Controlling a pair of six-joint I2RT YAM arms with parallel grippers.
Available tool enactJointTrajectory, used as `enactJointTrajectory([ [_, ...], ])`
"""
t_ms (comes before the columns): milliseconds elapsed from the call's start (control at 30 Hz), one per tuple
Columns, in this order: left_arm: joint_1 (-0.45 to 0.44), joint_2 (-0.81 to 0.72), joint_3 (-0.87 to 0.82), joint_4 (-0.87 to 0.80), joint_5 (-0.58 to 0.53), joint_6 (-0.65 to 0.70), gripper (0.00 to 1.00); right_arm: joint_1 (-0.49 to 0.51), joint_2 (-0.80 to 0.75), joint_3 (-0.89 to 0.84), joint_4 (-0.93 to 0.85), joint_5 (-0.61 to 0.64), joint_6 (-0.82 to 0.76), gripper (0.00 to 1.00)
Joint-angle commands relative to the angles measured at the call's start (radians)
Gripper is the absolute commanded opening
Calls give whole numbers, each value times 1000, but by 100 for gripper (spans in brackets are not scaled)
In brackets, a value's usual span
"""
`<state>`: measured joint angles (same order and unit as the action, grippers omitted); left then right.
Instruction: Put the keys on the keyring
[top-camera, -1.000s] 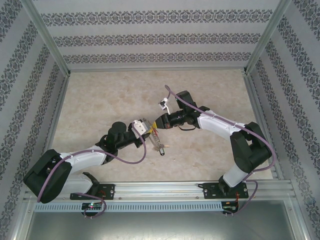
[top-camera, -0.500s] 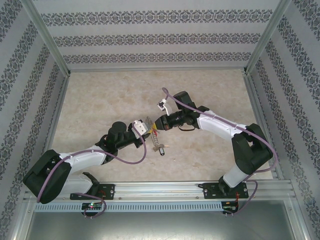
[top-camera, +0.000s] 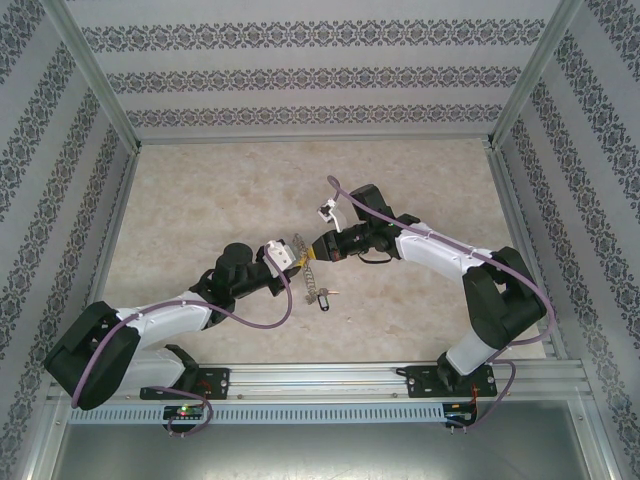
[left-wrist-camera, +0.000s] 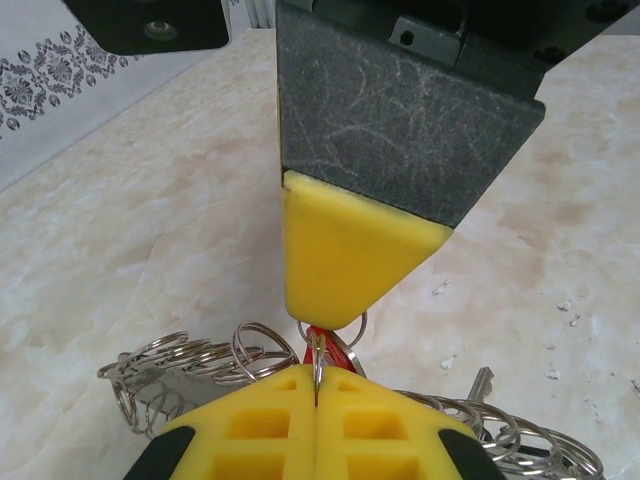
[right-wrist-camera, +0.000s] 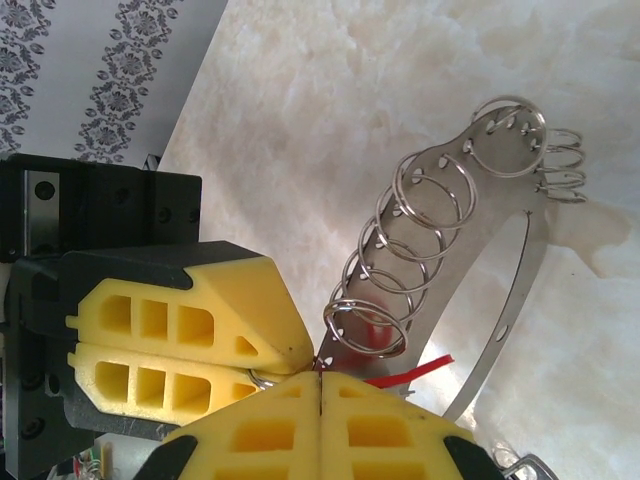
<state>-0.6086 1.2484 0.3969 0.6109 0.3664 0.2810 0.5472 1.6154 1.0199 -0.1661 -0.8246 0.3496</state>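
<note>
- The left fingers are pressed together on a thin wire ring that stands up out of their seam. It looks like one of the small rings on the keyring, so the left arm seems to be holding the target up above the tabletop.
- The keyring is a flat metal band strung with many split rings. It hangs down from the point where the two arms meet, near the middle of the tabletop.
- A dark-tagged key sits at the keyring's lower end. It is probably threaded on already.
- The right fingers are also shut, tip to tip against the left ones. A red sliver pokes out beside their seam, most likely the tag of the red key in their grip.
- The step in hand appears to be threading the red key onto the pinched ring.
- The next move is for the left fingers to open and let go of the ring, while the right arm keeps its hold.
- The contact itself is hidden behind the yellow pads, so I cannot tell whether the key's eye has entered the split.
- The red key's metal blade is out of sight.
- In the overhead view the rings are too small to separate, and I cannot tell whether the keyring's lower end touches the tabletop.
</note>
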Motion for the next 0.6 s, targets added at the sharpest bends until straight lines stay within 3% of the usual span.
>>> enactJointTrajectory([
  [0,1,0,25,47,18,-9,0,-3,34,11,10,-1,19,0],
  [567,1,-1,23,34,7,-10,0,-9,13,-30,139,-41,123,0],
])
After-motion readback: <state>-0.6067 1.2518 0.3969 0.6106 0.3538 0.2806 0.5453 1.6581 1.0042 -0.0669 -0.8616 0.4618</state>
